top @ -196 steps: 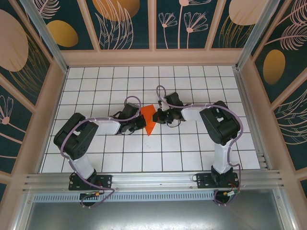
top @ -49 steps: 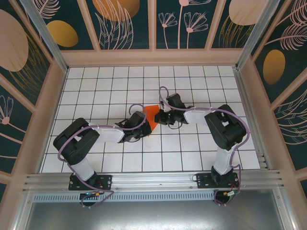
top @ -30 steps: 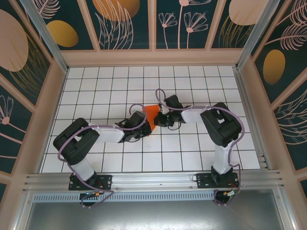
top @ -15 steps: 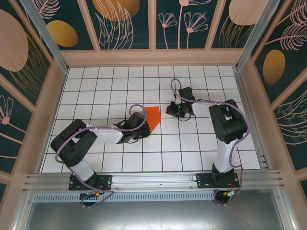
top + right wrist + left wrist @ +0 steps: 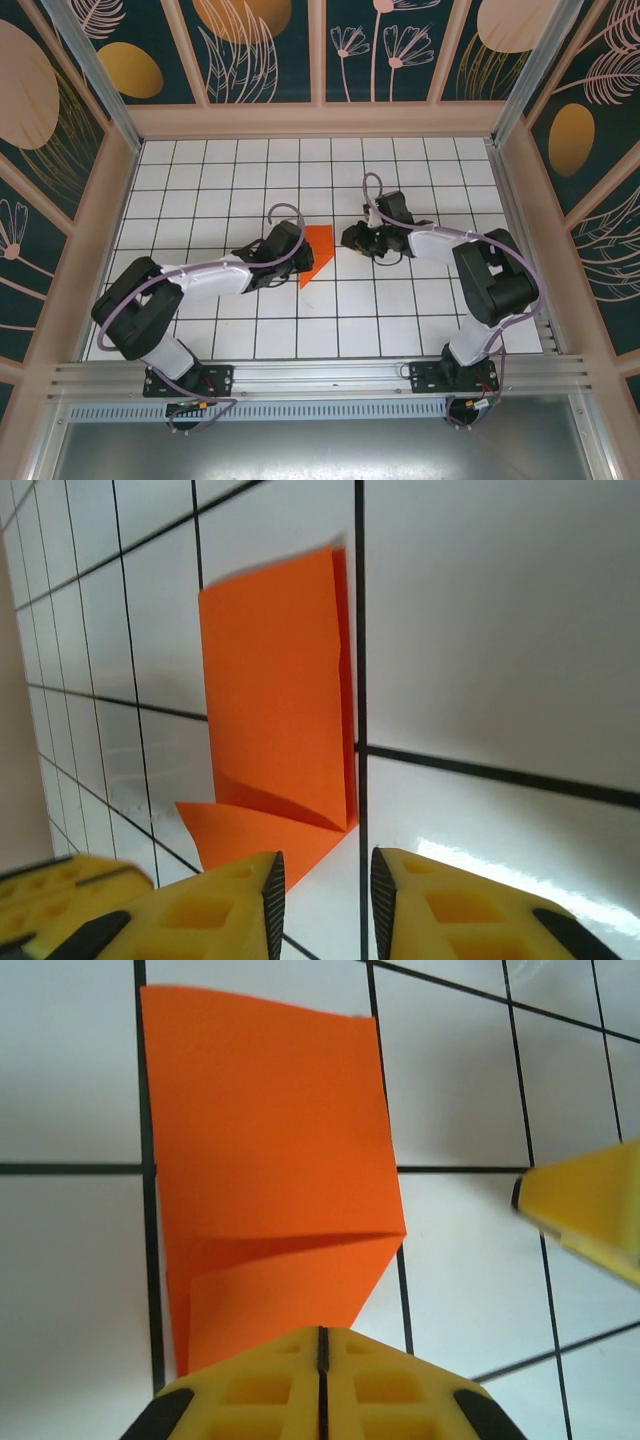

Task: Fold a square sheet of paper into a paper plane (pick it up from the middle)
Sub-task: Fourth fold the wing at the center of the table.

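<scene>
The white gridded table (image 5: pixel 200 170) has both arms stretched across it. The left arm (image 5: pixel 200 280) reaches in from 8 o'clock and the right arm (image 5: pixel 470 250) from 4 o'clock. The orange-red sheet of paper (image 5: pixel 322 250) lies near the table's middle, partly folded, with a corner pointing toward 7 o'clock.

At the sheet's 9 o'clock, the left gripper (image 5: pixel 320 1355) has its yellow fingers pressed tight together at the paper's edge. It may be pinching that edge, though I can't be sure. At its 3 o'clock and apart from it, the right gripper (image 5: pixel 320 885) has its jaws parted a little, holding nothing.
</scene>
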`<act>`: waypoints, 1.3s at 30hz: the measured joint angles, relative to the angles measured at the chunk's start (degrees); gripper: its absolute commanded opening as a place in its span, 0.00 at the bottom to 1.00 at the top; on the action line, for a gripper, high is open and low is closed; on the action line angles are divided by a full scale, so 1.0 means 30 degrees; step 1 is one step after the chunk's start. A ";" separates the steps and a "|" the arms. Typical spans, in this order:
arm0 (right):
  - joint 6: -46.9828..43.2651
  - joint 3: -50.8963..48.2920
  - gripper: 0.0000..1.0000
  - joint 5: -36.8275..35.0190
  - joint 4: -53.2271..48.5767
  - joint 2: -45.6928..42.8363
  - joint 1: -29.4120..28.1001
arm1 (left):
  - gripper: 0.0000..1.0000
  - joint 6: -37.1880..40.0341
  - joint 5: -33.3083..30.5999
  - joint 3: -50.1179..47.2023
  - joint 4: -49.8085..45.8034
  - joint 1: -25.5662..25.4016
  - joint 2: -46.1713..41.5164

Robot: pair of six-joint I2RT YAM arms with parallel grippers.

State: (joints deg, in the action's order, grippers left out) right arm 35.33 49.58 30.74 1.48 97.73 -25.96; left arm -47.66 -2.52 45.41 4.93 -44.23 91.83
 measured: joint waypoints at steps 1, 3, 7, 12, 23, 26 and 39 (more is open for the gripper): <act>0.0153 -0.0007 0.34 0.0087 0.0015 0.0000 -0.0124 | 0.04 -0.0029 -0.0197 0.0240 -0.0007 0.0000 0.0379; 0.0408 -0.0007 0.36 0.0138 0.0073 0.0000 -0.0306 | 0.02 -0.0131 -0.0568 0.0568 -0.0044 0.0000 0.1086; 0.0940 -0.0007 0.38 0.0131 0.0219 0.0117 -0.0517 | 0.00 -0.0284 -0.1494 0.0998 -0.0525 0.0000 0.2339; 0.1472 -0.0007 0.39 0.0124 0.0277 0.0918 -0.0729 | 0.00 -0.0641 -0.2157 0.1508 -0.1180 0.0000 0.3286; 0.1931 0.0634 0.38 0.0051 0.0204 0.1916 -0.1188 | 0.00 -0.1333 -0.2273 0.1727 -0.1384 -0.0015 0.3490; 0.1916 0.0991 0.37 0.0007 0.0146 0.2200 -0.1195 | 0.00 -0.1377 -0.2266 0.1727 -0.1377 -0.0015 0.3490; 0.1909 0.1668 0.33 -0.0233 -0.0102 0.2958 -0.1596 | 0.00 -0.1523 -0.2186 0.1647 -0.1246 -0.0015 0.3490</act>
State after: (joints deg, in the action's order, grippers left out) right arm 41.06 54.59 30.04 1.17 106.61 -30.74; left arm -52.23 -9.08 50.35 1.19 -44.27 102.30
